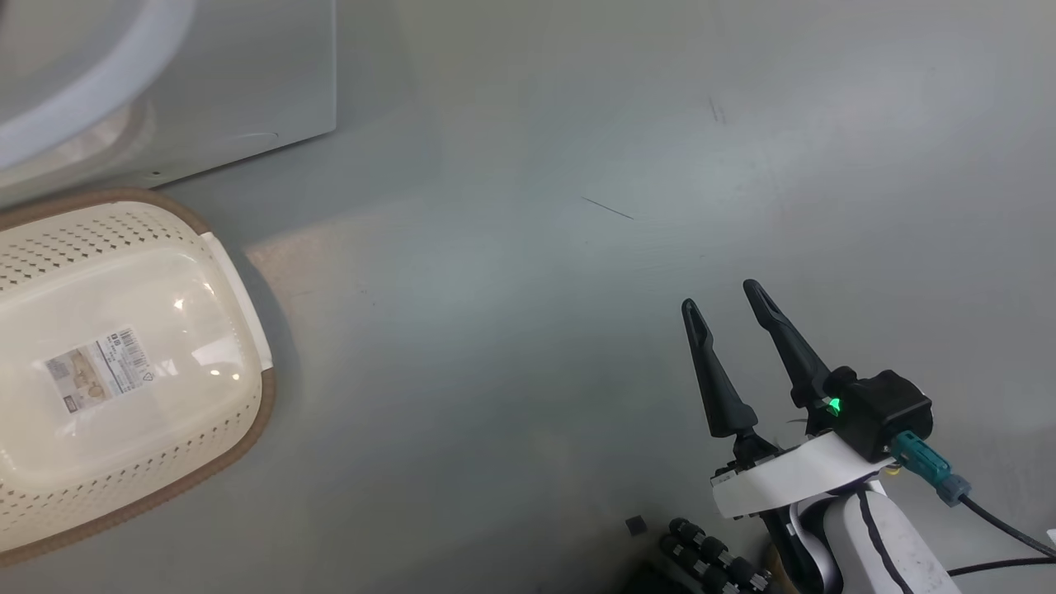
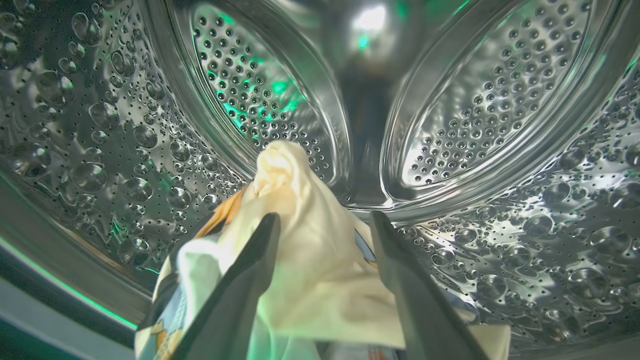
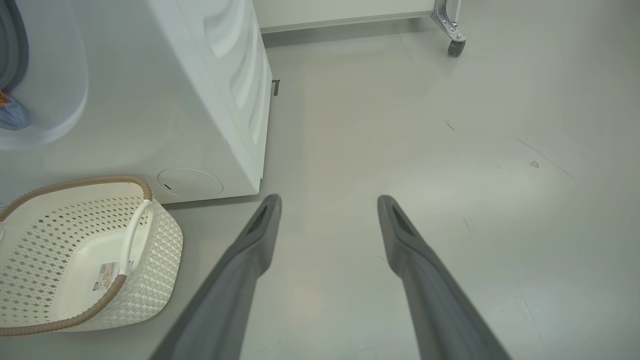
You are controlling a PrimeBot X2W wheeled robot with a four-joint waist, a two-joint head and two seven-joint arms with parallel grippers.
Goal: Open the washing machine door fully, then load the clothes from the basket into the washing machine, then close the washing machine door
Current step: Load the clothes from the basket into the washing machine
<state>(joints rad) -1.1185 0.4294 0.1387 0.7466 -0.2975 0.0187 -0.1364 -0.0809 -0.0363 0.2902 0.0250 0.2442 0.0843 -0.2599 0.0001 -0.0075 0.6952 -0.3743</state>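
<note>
My left end effector (image 2: 325,216) sits deep inside the washing machine (image 2: 500,100), fingers apart. The clothes (image 2: 300,270) slump loosely between them, placed to drop there, I judge. My right end effector (image 1: 722,295) hangs spread above the floor (image 1: 495,330), the basket (image 1: 99,239) well to its left.

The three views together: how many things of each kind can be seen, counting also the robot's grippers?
basket: 1
washing machine: 1
clothes bundle: 1
caster wheel: 1
grippers: 2 (left gripper, right gripper)
Total: 6
</note>
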